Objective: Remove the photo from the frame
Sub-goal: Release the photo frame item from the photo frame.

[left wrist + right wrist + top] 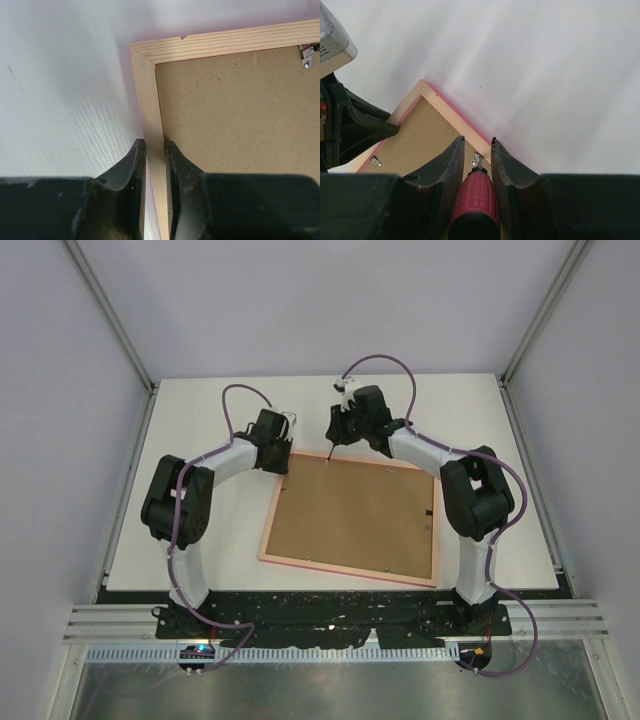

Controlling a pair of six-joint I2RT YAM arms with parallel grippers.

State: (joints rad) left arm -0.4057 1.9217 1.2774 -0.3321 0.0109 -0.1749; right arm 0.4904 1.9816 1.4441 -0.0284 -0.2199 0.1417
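Your frame (268,532) lies face down on the white table (200,420), a little askew, in the middle and close to the near edge. From this side you see a pale wood rim (210,42) with a bright-pink outer edge (455,117) and a plain brown backing board (355,515) filling it. The photo is hidden from view.

Your left tool (155,150) is clenched on the frame's left rail just short of its far-left corner, with one finger on the outside and one on the board side.

Your right tool (477,142) is grasping a screwdriver (475,200) with a ribbed red handle. It points down at the frame's far rail, and its tip sits at a small metal tab (475,159) on the board just inside that rail.
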